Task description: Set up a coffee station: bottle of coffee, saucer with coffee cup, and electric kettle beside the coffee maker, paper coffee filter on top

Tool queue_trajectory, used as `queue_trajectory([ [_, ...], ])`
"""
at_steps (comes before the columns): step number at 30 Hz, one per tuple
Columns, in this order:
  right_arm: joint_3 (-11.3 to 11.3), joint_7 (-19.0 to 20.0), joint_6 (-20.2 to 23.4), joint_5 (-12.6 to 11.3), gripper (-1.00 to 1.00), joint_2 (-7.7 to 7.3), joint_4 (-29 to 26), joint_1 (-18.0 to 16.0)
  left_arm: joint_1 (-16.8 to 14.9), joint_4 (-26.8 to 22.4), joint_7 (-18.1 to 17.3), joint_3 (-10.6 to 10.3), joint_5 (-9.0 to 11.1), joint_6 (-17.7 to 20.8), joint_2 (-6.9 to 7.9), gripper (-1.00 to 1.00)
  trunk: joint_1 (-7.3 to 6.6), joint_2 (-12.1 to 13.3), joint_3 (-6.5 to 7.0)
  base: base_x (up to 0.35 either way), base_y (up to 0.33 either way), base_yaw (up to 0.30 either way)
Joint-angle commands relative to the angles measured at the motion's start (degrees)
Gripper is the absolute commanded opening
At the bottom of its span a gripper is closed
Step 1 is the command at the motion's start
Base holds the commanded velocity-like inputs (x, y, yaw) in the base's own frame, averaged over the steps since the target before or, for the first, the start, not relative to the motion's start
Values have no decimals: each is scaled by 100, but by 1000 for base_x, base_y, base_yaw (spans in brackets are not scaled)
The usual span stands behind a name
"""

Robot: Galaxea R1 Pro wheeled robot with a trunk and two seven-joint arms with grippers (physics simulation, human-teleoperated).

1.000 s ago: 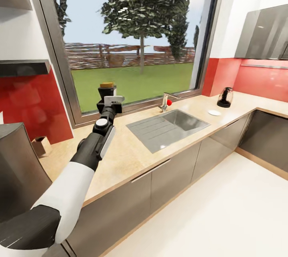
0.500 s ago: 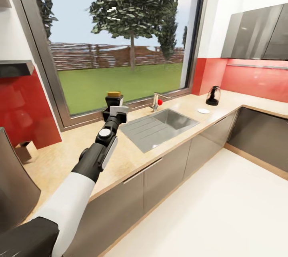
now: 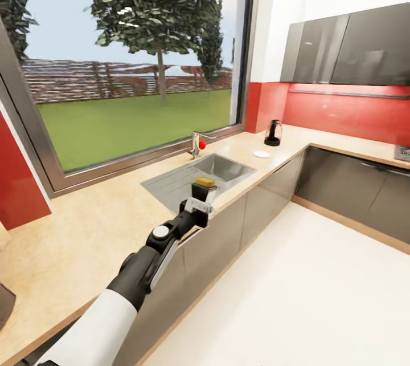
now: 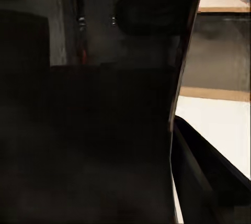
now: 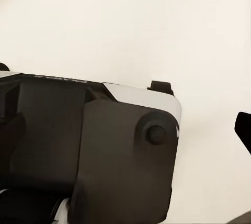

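Swinging rightward since a second ago, the left gripper (image 3: 200, 202) stays clamped on the bottle of coffee (image 3: 204, 186), now above the countertop (image 3: 85, 229) edge beside the sink (image 3: 196, 175).

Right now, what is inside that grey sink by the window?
The sink basin looks bare grey metal. The left gripper holding the bottle of coffee hides its near front corner, so anything lying there cannot be seen.
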Motion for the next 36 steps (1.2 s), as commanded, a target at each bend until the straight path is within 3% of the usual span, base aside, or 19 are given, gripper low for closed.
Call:
queue_trajectory([
  [1,48,8,26,-59,100,-1,-5,-5,-2,-14,-127,5,31,35,-2,-100,4,-13,-13,0,0,-298],
  [7,55,10,26,-59,100,7,-5,-6,70,-8,-779,0,527,44,-7,-100,4,-13,-13,0,0,-298],
  [9,55,12,26,-60,100,8,-5,-4,294,-9,-1158,1,661,37,4,-100,4,-13,-13,0,0,-298],
  [11,56,12,26,-59,100,15,1,-5,628,0,-1316,3,689,-133,30,-100,4,-13,-13,0,0,-298],
  [14,57,8,26,-59,100,23,3,-5,1003,34,-1354,12,658,-748,49,-100,4,-13,-13,0,0,-294],
  [17,57,6,20,-59,100,25,4,-4,1661,71,-1332,19,618,-1380,130,-100,4,-13,-13,0,0,-146],
  [22,62,-1,11,-51,100,20,4,-4,2390,631,-1300,52,491,-2619,244,-100,4,-13,-13,0,0,-18],
  [26,64,-8,-41,-50,100,3,3,-5,2538,1177,-1289,70,507,-3144,469,-100,4,-13,-13,0,0,-2],
  [27,64,-11,-275,-43,100,-12,7,-4,2599,1560,-1277,70,532,-3582,632,-100,4,-13,-13,0,0,0],
  [28,64,-14,-334,-44,100,-13,9,-3,2616,1726,-1271,76,535,-3767,655,-100,4,-13,-13,0,0,0],
  [29,66,-19,-418,-45,100,-10,12,-5,2641,2330,-1258,189,568,-4340,688,-100,4,-13,-13,0,0,0],
  [36,54,-20,-465,-49,100,-22,28,-1,2685,3352,-1255,729,648,-5304,696,-100,4,-13,-13,0,0,0],
])
